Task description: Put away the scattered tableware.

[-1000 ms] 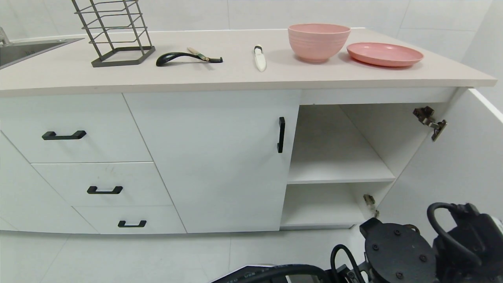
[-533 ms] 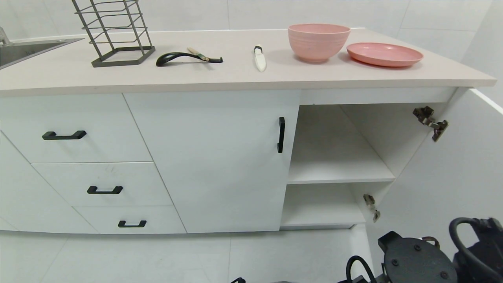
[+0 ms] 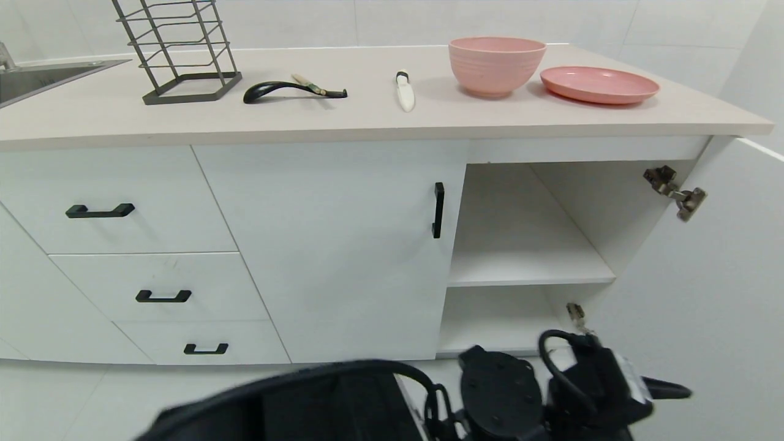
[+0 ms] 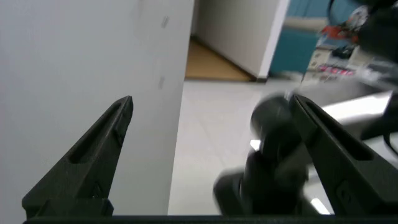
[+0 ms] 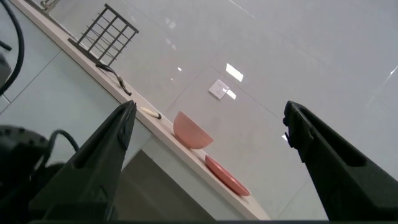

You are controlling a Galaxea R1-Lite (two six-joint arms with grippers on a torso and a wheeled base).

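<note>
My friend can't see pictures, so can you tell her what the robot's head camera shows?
A pink bowl and a pink plate sit side by side on a pale kitchen counter, with a white knife, a black spoon and a wire rack further left. Under the bowl and plate, a white cupboard stands open, showing two shelves.

**Arm swings left, door opens wider**

The left arm (image 3: 551, 392) sat in the lower right corner a second ago, sank lower and farther right, and now lies at the bottom centre of the frame. A dark, blurred arm section (image 3: 294, 401) has come in along the lower left-centre edge. At the right edge, the cabinet door (image 3: 704, 306) has swung farther open, carrying its upper hinge (image 3: 685, 195) slightly rightward.
</note>
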